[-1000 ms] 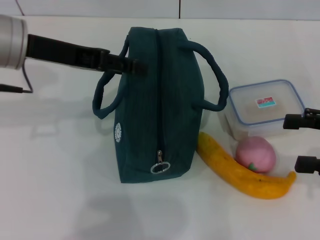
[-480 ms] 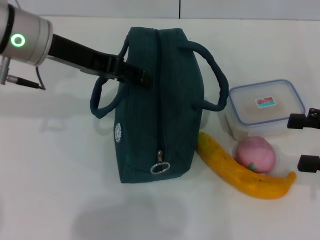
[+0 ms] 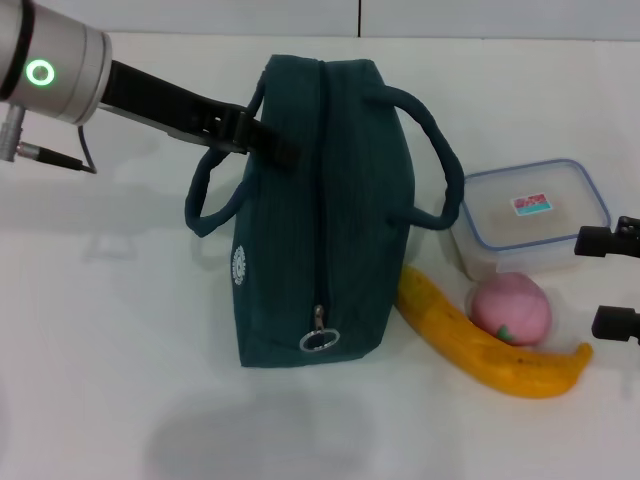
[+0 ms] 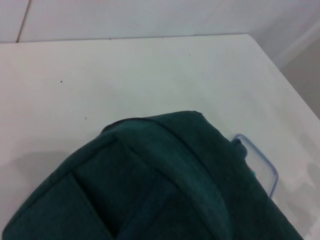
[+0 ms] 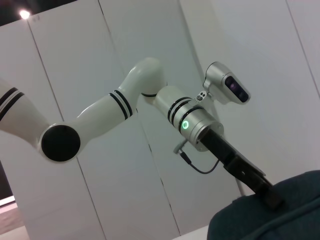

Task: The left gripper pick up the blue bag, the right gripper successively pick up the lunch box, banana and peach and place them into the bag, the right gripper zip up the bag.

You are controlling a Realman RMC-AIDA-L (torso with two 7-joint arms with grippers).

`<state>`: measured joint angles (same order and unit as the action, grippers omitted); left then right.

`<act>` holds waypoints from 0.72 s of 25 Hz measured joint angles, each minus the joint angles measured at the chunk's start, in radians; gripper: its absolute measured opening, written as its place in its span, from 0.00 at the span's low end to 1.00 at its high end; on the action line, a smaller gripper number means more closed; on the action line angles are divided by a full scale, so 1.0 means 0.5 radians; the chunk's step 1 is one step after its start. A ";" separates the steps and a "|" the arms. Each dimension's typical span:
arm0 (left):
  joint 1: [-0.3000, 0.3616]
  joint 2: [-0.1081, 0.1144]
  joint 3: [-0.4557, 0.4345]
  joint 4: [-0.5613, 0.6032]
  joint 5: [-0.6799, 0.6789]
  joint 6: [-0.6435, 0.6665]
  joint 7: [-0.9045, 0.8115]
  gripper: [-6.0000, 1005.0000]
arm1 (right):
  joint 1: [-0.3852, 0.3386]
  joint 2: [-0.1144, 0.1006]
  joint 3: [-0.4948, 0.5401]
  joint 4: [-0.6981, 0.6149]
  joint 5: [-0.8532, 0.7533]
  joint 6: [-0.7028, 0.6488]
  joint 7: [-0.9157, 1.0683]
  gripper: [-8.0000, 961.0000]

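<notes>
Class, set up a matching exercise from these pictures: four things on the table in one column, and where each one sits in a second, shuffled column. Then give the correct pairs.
Things:
1. bag
2. lunch box
3. banana
4. peach

Places:
A. lying along the near side of the peach
B. standing in the middle, the left hand at its left handle
C. behind the peach, lid on
D. between the lunch box and the banana

Pairs: 1-B, 2-C, 3-A, 4-D

Bag [image 3: 320,210] dark teal, white round logo; banana [image 3: 480,345] yellow-orange; peach [image 3: 511,309] pink; lunch box [image 3: 530,215] clear, blue rim.
</notes>
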<state>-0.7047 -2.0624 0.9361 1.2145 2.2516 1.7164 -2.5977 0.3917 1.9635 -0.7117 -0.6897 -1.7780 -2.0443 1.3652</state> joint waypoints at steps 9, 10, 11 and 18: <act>0.015 -0.035 0.000 -0.006 -0.002 -0.002 -0.026 0.13 | 0.015 0.000 0.015 0.153 0.006 0.055 0.000 0.89; 0.016 -0.037 0.001 -0.006 -0.002 -0.002 -0.037 0.08 | 0.016 0.000 0.031 0.184 0.009 0.071 0.000 0.89; 0.016 -0.038 0.002 -0.006 -0.002 -0.003 -0.044 0.07 | 0.016 0.001 0.062 0.217 0.011 0.102 -0.002 0.89; 0.022 -0.045 -0.001 -0.008 -0.005 -0.014 -0.051 0.04 | -0.005 0.024 0.628 0.758 0.178 0.323 0.007 0.89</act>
<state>-0.6937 -2.0849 0.9358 1.2104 2.2489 1.7092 -2.6232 0.3893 1.9755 -0.3977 -0.3108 -1.6888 -1.8827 1.3688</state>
